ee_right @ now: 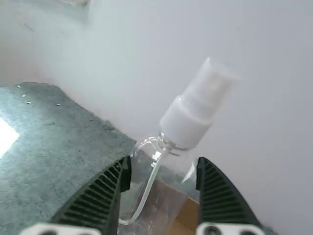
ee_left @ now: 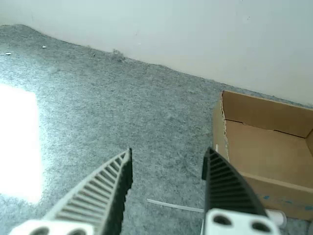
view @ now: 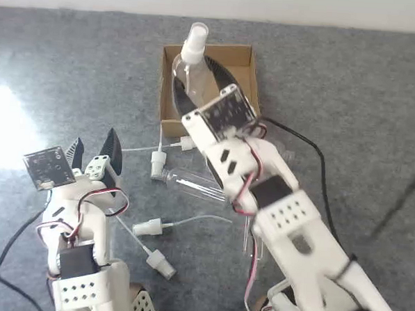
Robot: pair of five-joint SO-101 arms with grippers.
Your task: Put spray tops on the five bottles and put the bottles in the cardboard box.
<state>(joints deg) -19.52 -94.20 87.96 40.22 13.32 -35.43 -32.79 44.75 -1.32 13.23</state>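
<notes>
While near box [view: 227,49], loose tops [view: 148,227], lying bottle [view: 195,184].

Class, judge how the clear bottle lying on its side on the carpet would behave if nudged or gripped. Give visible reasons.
The lying bottle looks round and empty, so it would probably roll lightly, though the rough carpet may slow it. Its smooth clear wall seems likely to slip in a grip.

Your right gripper [view: 201,85] is clamped on a bottle [view: 186,65] with its spray top on, tilted over the box [view: 244,63]. Your left gripper [view: 95,146] is spread with nothing in it, well left of the box. A second bottle [view: 195,184] lies on the carpet [view: 349,100] between the arms, with loose tops [view: 148,228] near it
</notes>
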